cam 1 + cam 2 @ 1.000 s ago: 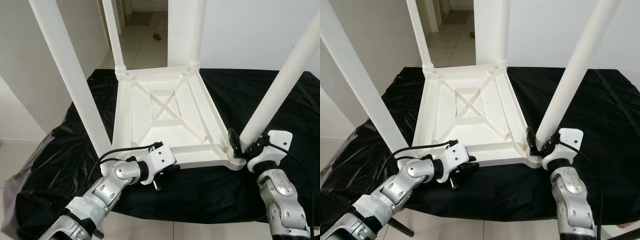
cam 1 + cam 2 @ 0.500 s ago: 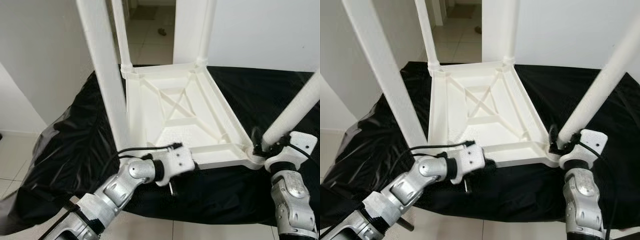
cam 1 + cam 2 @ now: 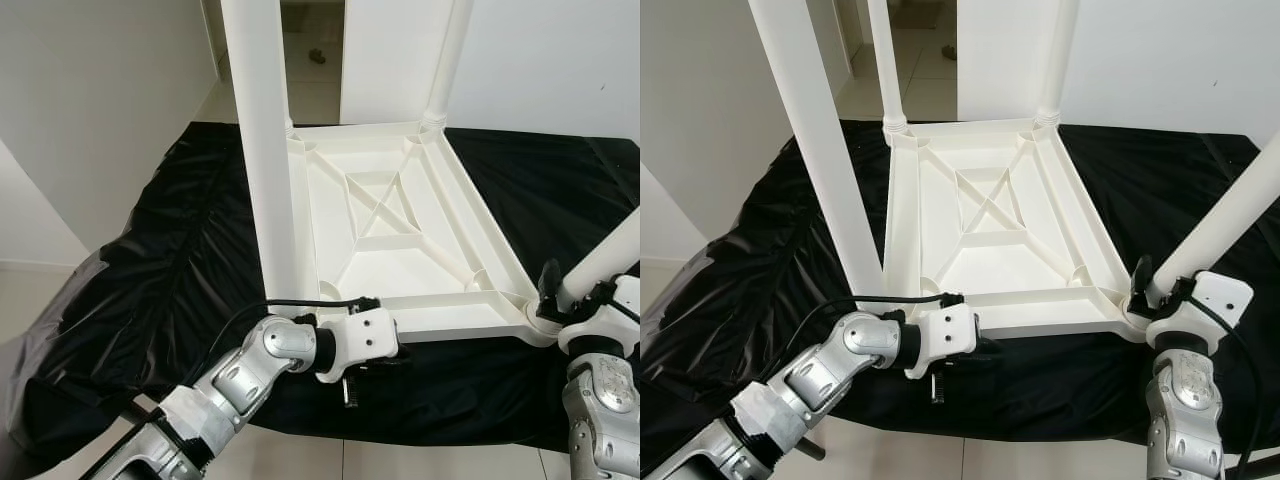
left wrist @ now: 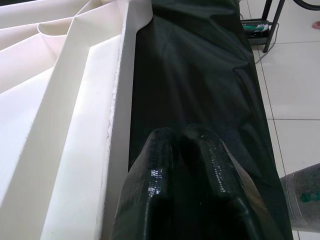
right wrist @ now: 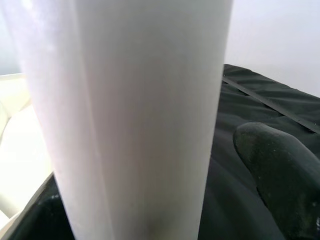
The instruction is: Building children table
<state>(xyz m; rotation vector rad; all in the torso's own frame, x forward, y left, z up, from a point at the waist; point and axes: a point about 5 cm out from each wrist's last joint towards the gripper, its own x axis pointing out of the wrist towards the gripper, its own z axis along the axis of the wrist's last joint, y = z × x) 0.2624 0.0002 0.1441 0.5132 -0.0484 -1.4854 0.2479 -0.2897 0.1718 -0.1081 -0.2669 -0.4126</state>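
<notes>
Leg-fitting stage, likely near its end: white moulded-plastic children's table (image 3: 990, 240) lies upside down on bench draped in glossy, crinkled black sheet (image 3: 760, 260), ribbed underside up, four round legs standing. Left tool (image 4: 185, 150), fingers pressed together, rests on the sheet just beside the table's near rim. Right tool (image 3: 565, 295), fingers open, straddles smooth white near-right leg (image 3: 1230, 225) close to its corner socket. Next move probably calls for seating that leg firmly.
</notes>
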